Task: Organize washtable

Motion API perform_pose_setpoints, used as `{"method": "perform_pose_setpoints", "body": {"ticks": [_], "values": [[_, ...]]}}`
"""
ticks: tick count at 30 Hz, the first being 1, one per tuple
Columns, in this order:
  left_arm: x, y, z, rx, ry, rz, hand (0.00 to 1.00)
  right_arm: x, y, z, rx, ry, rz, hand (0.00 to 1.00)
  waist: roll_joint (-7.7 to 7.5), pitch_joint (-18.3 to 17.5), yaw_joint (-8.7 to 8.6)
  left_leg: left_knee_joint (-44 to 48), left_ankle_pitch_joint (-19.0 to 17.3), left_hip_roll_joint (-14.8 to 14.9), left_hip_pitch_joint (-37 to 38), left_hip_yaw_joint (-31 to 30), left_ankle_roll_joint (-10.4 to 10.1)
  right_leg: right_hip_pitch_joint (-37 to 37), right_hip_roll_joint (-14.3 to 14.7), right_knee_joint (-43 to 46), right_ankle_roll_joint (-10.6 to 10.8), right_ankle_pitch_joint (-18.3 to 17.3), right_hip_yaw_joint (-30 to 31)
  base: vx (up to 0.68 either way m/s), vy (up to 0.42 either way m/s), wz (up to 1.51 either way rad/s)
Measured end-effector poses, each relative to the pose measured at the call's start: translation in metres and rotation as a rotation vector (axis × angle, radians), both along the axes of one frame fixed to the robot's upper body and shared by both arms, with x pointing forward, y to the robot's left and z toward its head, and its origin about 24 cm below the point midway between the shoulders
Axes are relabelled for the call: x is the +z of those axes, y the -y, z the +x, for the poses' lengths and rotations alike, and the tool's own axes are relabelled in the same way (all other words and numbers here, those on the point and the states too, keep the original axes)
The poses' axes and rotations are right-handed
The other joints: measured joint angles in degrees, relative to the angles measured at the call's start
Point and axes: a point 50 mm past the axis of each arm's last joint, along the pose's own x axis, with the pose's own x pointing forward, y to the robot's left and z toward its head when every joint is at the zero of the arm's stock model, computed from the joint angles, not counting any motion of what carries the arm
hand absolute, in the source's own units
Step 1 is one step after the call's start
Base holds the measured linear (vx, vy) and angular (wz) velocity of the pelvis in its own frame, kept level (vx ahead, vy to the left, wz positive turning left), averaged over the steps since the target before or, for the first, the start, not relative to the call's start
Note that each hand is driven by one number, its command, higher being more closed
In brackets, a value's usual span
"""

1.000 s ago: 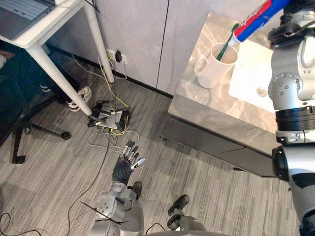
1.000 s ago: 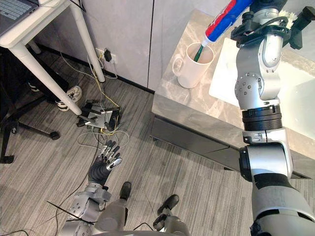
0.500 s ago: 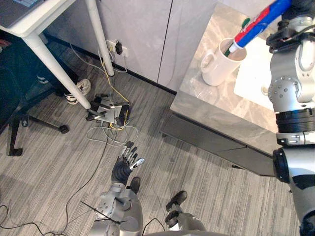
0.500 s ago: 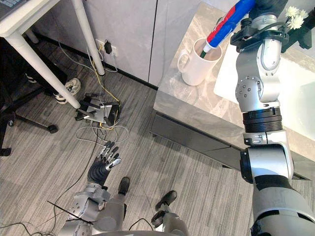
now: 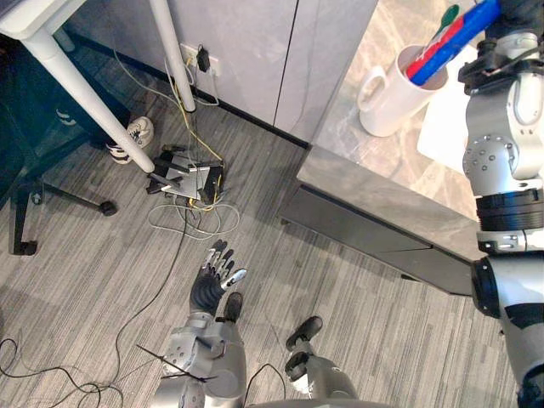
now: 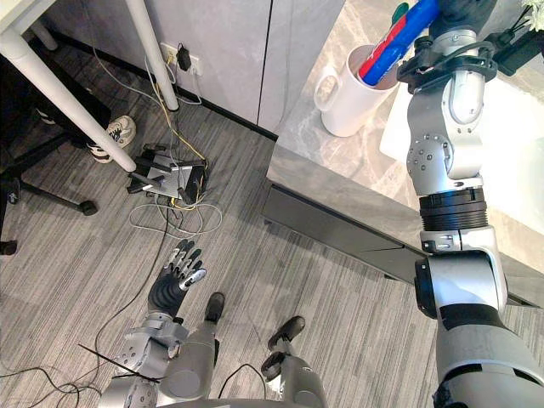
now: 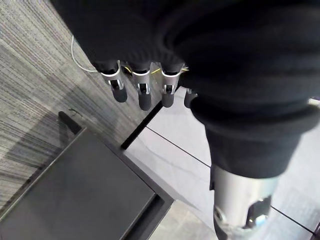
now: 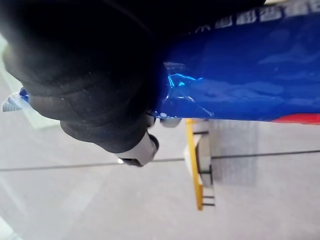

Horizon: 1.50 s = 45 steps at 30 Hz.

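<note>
Item: blue-and-red plastic toothpaste tube (image 5: 450, 38), slanted, lower end already inside the white ceramic mug (image 5: 387, 100), upper end held above the mug by the right hand (image 8: 90, 75). The fingers are clamped round the tube, with blue plastic pressed against the dark cover in the right wrist view. Item: green-handled toothbrush (image 6: 399, 12), standing in the same mug, head up, just beside the tube. Item: the mug itself, upright on the grey marble tabletop (image 5: 374, 166), near the tabletop's edge, with its handle turned away from the white sink (image 6: 518, 170) beside it. Item: left hand (image 5: 214, 285), low over the grey wood-grain floor (image 5: 102, 280), well apart from the mug, fingers (image 7: 142, 95) straight and spread, holding nothing. Step in hand, as judged: seating the tube in the mug. Handling notes: lower the tube along its own slant until its end finds the bottom of the mug and its body leans on the rim, and only then loosen the grip. Keep the tube clear of the toothbrush so that it is not levered out. Avoid any sideways push on the rim, since the mug could slide or tip toward the near edge. Release gently and lift the hand straight up from the mug.
</note>
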Motion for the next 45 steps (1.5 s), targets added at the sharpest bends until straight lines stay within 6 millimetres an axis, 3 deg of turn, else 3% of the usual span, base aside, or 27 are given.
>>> {"method": "perform_pose_setpoints", "body": {"ticks": [13, 14, 45], "values": [[0.003, 0.0, 0.001, 0.0, 0.012, -0.001, 0.0, -0.001, -0.002, 0.001, -0.004, 0.0, -0.007, 1.0, 0.23, 0.8, 0.01, 1.0, -0.1, 0.0, -1.5, -0.2, -0.1, -0.9, 0.0, 0.0, 0.0, 0.0, 0.0, 0.0, 0.003, 0.0], [0.003, 0.0, 0.001, 0.001, 0.012, -0.001, 0.0, -0.001, -0.002, 0.001, -0.005, 0.0, -0.008, 0.0, 0.25, 0.8, 0.02, 1.0, -0.1, -0.1, -1.5, -0.2, -0.1, -0.9, 0.0, 0.0, 0.0, 0.0, 0.0, 0.0, 0.0, 0.0], [0.011, 0.002, 0.008, 0.003, 0.05, -0.001, 0.0, 0.015, -0.003, -0.004, -0.018, 0.051, 0.051, 0.0, 0.32, 1.7, -0.11, 1.3, -0.1, 0.0, 0.4, 1.2, -0.1, 0.3, 0.0, 0.0, -0.2, -0.1, 1.6, 0.0, 0.003, -0.02]]}}
